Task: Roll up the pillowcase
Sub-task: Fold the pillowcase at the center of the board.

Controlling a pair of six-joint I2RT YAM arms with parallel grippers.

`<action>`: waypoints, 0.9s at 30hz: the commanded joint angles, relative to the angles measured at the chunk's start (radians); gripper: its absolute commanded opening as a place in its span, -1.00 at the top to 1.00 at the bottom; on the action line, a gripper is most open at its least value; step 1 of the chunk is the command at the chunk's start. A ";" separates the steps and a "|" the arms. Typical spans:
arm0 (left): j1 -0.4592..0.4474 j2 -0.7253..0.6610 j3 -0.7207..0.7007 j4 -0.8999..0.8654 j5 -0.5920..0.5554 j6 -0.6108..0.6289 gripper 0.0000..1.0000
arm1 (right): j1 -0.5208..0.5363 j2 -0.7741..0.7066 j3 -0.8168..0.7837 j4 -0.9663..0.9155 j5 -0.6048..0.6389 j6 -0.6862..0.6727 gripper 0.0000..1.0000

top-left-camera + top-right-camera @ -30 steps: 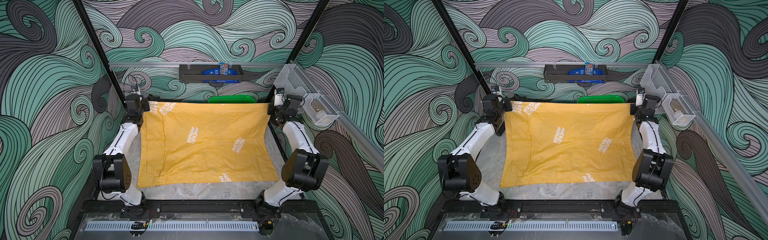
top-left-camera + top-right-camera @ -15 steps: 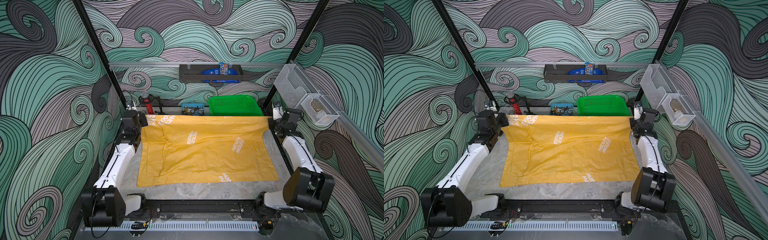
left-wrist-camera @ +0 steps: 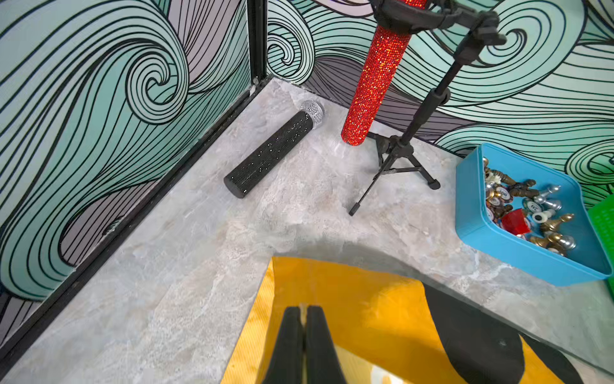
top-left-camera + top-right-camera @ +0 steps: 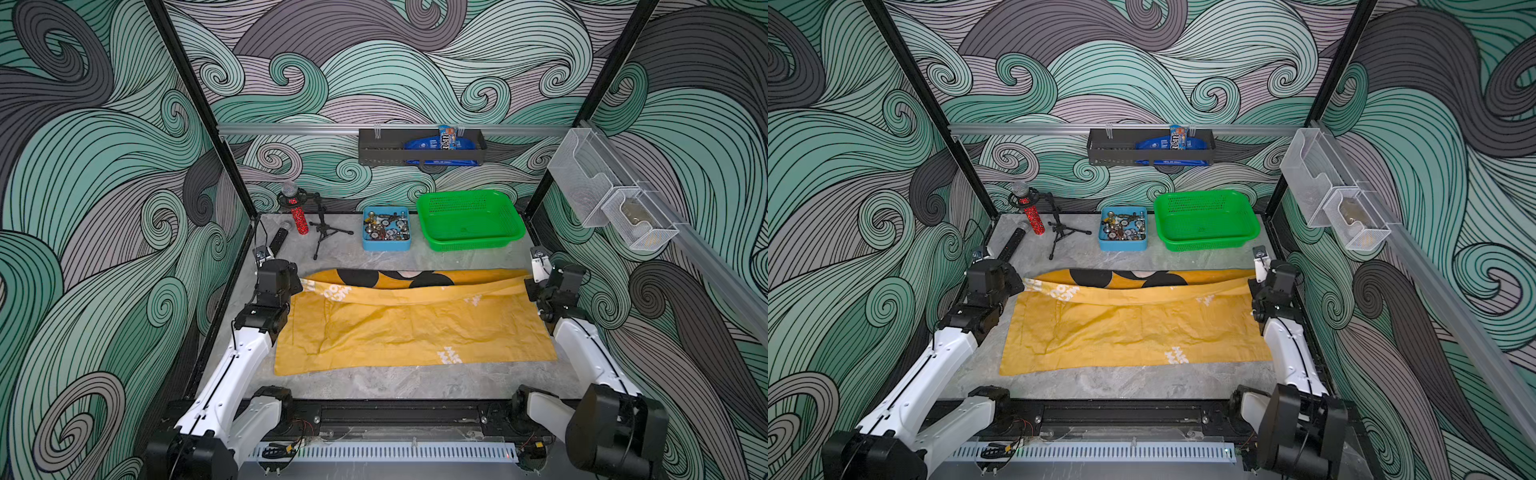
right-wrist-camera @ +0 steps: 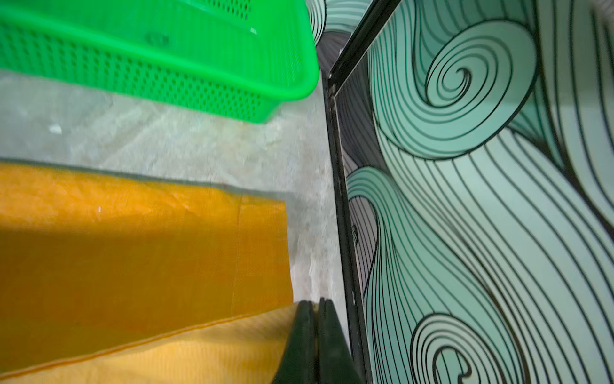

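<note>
Two grips | we are clamping left gripper (image 3: 303, 314) and right gripper (image 5: 315, 307) on pillowcase (image 4: 415, 332) corners | fabric edge is sagging between them

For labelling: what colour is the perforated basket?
The basket is bright green, clearest in a top view.

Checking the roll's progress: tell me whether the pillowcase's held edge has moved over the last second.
Yes. The pillowcase has its held edge lower and nearer the robot, uncovering the green basket.

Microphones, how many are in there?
2. A red glittery microphone sits in the small stand at the back; a black microphone lies flat on the table beside it. None seems hidden.
</note>
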 commanded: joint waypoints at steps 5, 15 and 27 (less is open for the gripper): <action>-0.039 -0.111 -0.064 -0.234 -0.099 -0.174 1.00 | 0.031 -0.135 -0.142 0.103 0.171 -0.140 1.00; -0.066 -0.156 -0.114 -0.344 -0.110 -0.314 1.00 | 0.039 -0.281 -0.248 0.076 0.311 -0.183 1.00; -0.106 -0.098 -0.082 -0.483 -0.164 -0.465 1.00 | 0.037 -0.377 -0.251 -0.165 0.318 -0.214 0.97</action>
